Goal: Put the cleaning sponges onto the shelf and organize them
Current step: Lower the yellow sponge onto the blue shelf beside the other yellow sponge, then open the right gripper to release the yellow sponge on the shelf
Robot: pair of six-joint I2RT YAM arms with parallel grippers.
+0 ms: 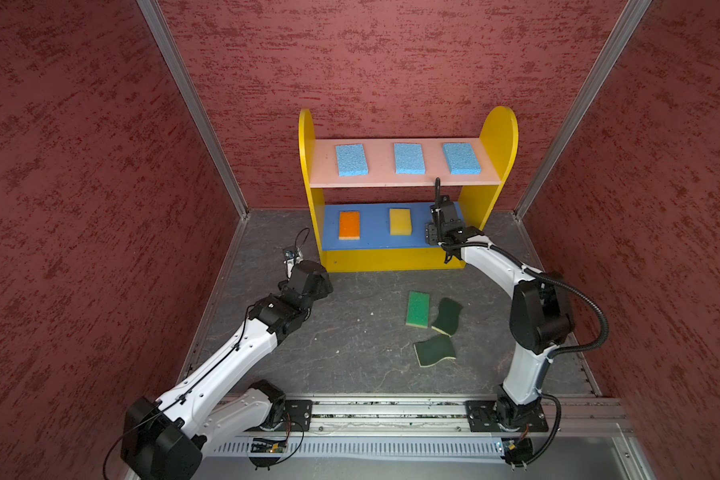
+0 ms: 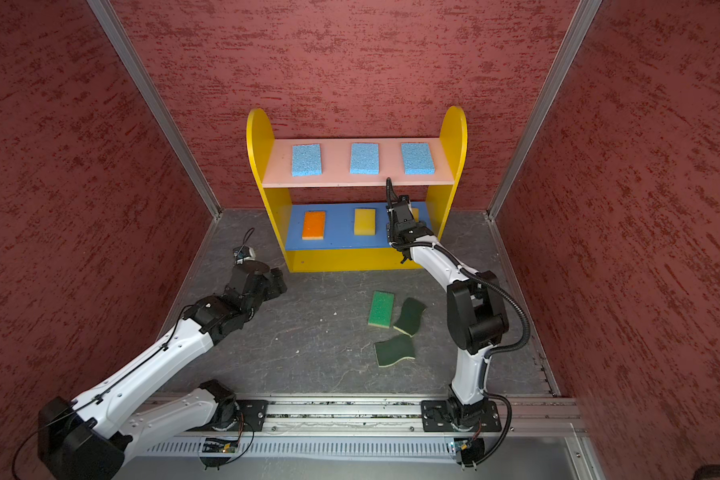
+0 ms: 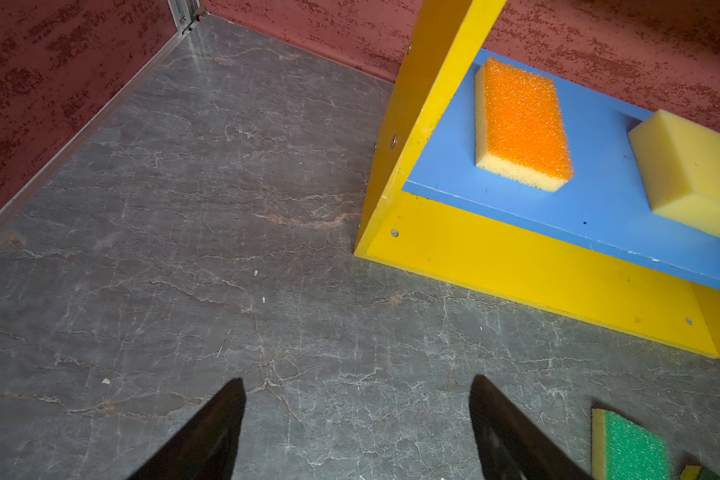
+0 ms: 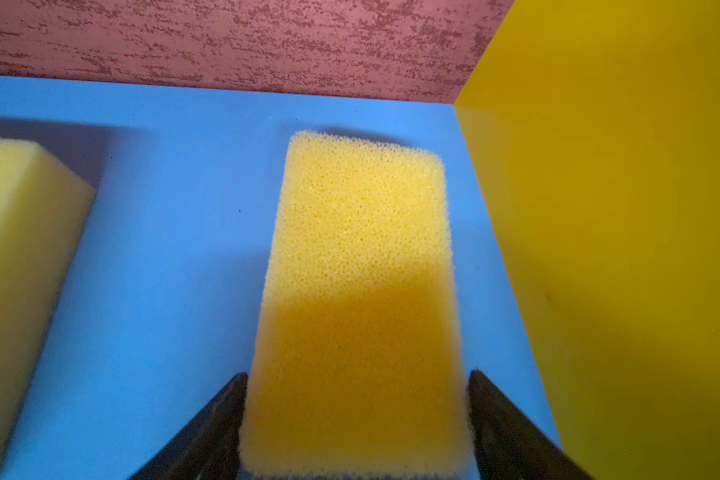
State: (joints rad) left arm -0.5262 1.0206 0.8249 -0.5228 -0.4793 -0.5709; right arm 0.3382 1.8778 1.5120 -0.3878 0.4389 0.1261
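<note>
Blue sponges (image 1: 351,160) three, yellow sponges (image 1: 400,221) two, orange sponge (image 1: 349,225) one

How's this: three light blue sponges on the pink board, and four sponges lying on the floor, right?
Not four: three lie on the floor, the bright green-topped sponge and two dark green wavy-edged sponges, as both top views show. The three light blue sponges on the pink board are right.

The right arm (image 1: 491,257) hides most of the end yellow sponge (image 4: 358,249) from above.
</note>
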